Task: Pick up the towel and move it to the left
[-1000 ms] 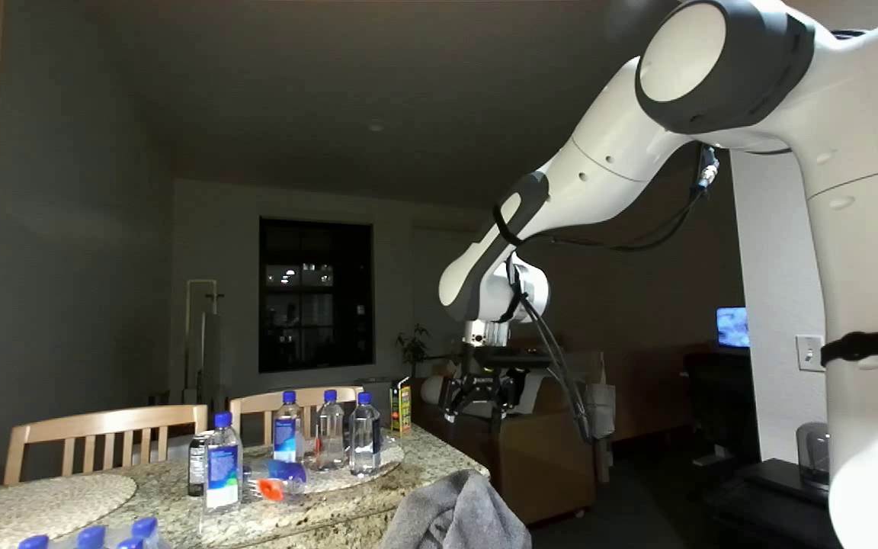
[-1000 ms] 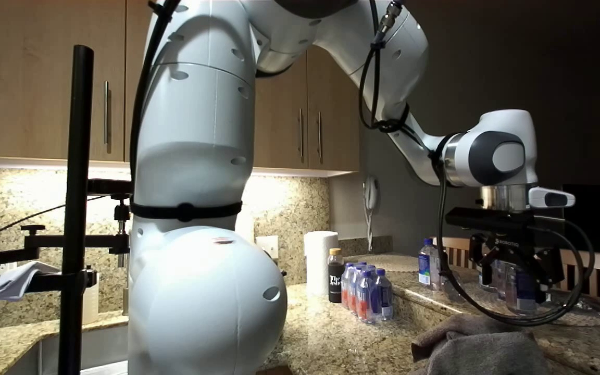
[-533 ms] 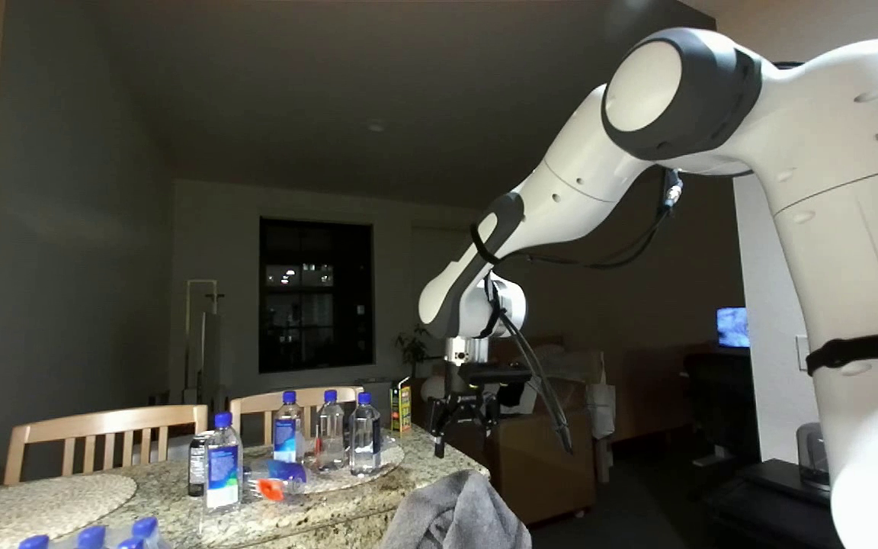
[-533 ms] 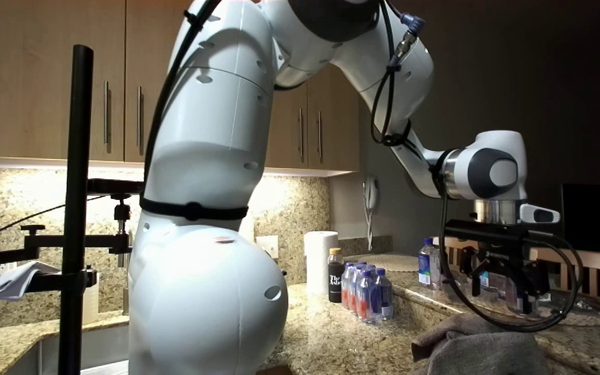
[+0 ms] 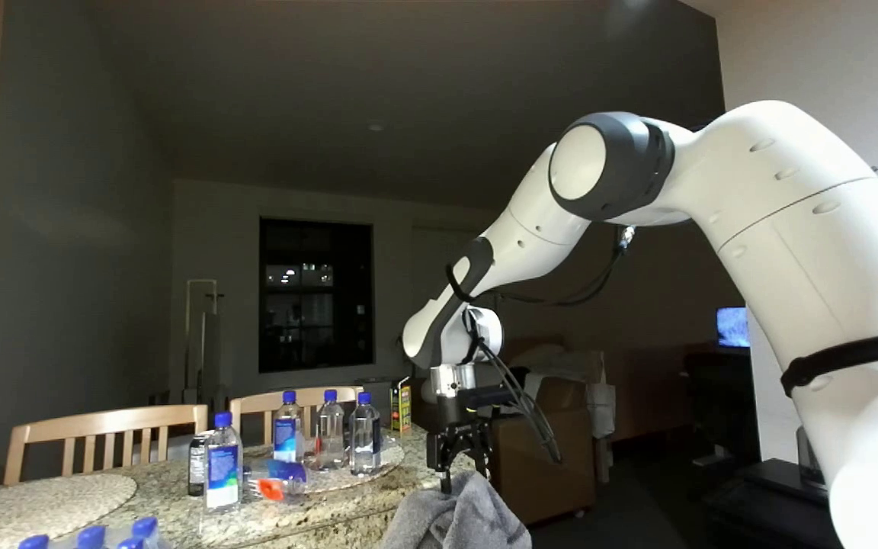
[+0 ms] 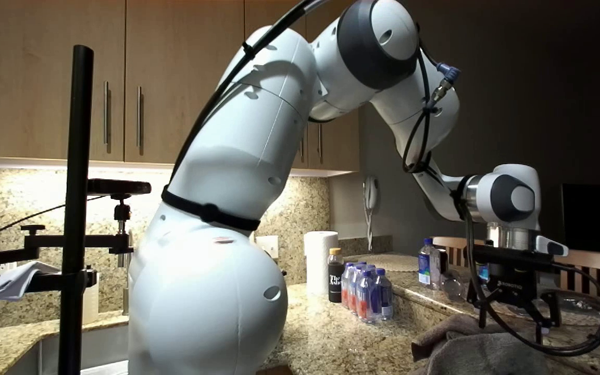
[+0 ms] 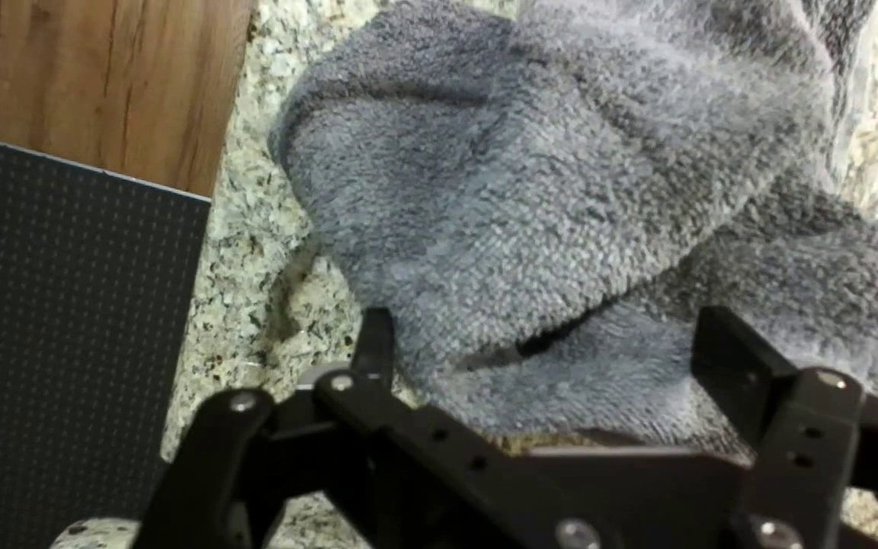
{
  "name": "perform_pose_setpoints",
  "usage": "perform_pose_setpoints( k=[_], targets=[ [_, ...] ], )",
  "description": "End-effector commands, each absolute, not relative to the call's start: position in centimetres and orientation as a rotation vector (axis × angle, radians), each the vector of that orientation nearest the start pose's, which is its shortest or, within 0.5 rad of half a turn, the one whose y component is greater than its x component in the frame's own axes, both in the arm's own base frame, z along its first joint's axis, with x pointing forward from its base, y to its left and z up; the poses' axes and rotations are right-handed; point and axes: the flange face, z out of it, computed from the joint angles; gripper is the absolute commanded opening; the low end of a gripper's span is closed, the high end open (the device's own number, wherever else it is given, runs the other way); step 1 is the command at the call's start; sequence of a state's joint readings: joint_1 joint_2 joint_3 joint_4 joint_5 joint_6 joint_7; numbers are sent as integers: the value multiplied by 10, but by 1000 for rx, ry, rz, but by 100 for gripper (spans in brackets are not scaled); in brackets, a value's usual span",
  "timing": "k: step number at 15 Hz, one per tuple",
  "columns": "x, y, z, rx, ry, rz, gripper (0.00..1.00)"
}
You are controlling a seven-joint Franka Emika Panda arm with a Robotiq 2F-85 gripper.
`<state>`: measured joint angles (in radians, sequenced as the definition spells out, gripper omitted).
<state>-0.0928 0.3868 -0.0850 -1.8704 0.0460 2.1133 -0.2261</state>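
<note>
Frames read as dials. Wrist view: grey towel (image 7: 561, 191) rumpled on speckled counter (image 7: 237, 267), filling centre through 12 to 3. Dark dotted panel (image 7: 65, 328) at 9 shows only here. Gripper (image 7: 548, 339) enters from 6, fingers (image 7: 736, 362) spread wide, towel visible between them; clasping nothing.

In an exterior view, towel at 6; window (image 5: 315, 293) at 9, lit screen (image 5: 732, 326) at 3, juice carton (image 5: 401, 406) just past 6, all three in that view alone. Water bottles (image 5: 223, 465) there at 7 to 8. One fingertip (image 5: 446, 482) meets the towel's upper edge; contact, cannot tell.

In an exterior view, paper roll (image 6: 322, 263) and amber-capped bottle (image 6: 335, 276) between 5 and 6, wall phone (image 6: 371, 192) at 3, black pole (image 6: 76, 208) at 9; these only there. Towel between 4 and 5.

Arm (image 6: 242, 172) bent: upper link leaning to 1, forearm (image 6: 420, 109) dropping to 5. In an exterior view, elbow (image 5: 607, 164) high, forearm sloping down between 7 and 8. In both exterior views gripper points to 6, above the towel.
</note>
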Motion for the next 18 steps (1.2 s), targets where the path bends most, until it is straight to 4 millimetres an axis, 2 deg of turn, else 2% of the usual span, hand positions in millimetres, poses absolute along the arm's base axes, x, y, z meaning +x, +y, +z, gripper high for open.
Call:
perform_pose_setpoints(
  k=[1, 4, 5, 7, 12, 15, 18],
  targets=[
    [612, -112, 281, -3072, -192, 325, 100],
    [616, -115, 273, -3047, -227, 372, 100],
    [615, -115, 271, -3031, -238, 394, 75],
    [614, -116, 270, -3010, -249, 426, 68],
    [607, -115, 269, -2953, -186, 472, 34],
    [597, -104, 270, -2875, -107, 503, 15],
    [589, -91, 271, -2804, -69, 500, 8]
  ],
)
